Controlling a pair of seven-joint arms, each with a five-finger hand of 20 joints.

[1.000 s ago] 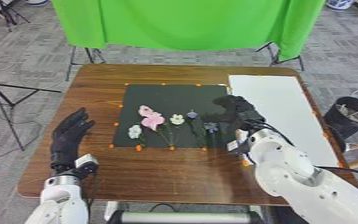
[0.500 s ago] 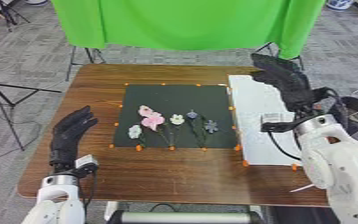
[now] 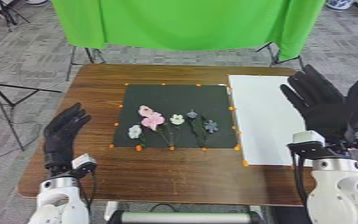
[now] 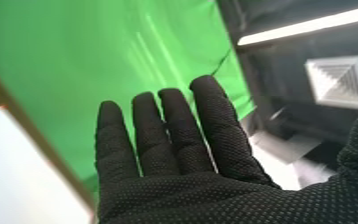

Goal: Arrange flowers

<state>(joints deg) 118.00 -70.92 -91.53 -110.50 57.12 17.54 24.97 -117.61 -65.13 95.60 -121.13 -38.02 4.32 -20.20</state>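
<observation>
- The brown wooden table (image 3: 171, 172) carries a dark mat (image 3: 180, 95), with a white sheet (image 3: 255, 120) lying to its right.
- Flowers lie on the mat's near part: pale flower (image 3: 135, 131) at left, then pink flower (image 3: 152, 119), white flower (image 3: 176, 119) and blue flower (image 3: 211, 126) towards the right.
- Small orange markers (image 3: 238, 147) dot the edges of mat and sheet.
- The left hand (image 3: 62, 135) is over the table's left side, fingers partly curled.
- The right hand (image 3: 328, 110) is at the right, fingers straight, holding nothing.
- Green cloth (image 3: 189, 25) hangs beyond the far edge; grey carpet (image 3: 33, 57) surrounds the table.
</observation>
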